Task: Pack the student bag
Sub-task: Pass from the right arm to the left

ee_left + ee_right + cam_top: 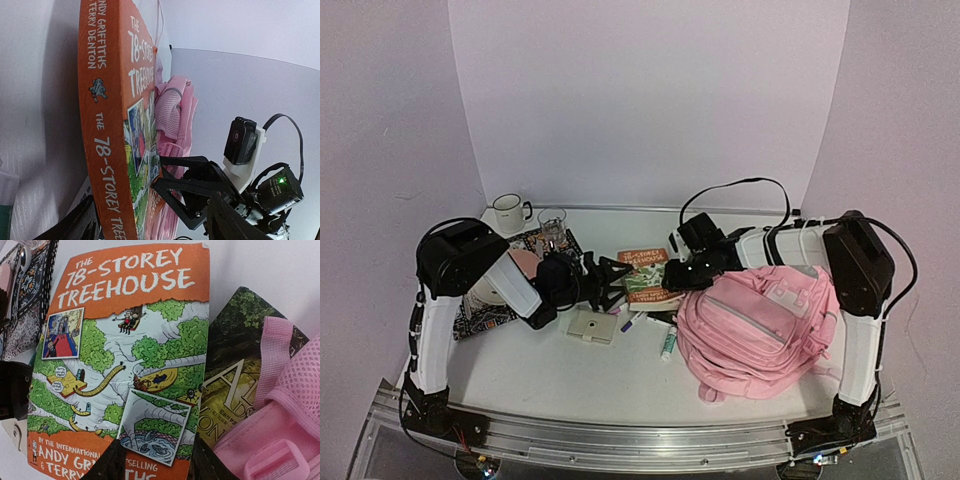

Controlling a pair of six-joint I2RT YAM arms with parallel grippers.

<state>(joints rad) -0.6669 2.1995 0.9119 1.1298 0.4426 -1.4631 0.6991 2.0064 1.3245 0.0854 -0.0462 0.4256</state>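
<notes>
As only the left wrist view shows its spine, orange book, left gripper wide, right gripper parted.

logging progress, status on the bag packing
Left gripper open, astride orange book. Right gripper open at its cover. Student bag alongside, book not in. Dark book underneath.

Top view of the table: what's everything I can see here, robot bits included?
Student bag: one, light pink, right.
Treehouse book: one, orange-green, centre, beside bag.
Second book: one, dark green, partly under it.
Mug: one, white, back left.
Glass: one, clear, beside mug.
Patterned placemat: one, black floral, left.
Flat case: one, beige, front centre.
Markers: two, purple-tipped and green-tipped, beside case.
Left fingers: one pair, black, open at book.
Right fingers: one pair, black, open over book.
</notes>
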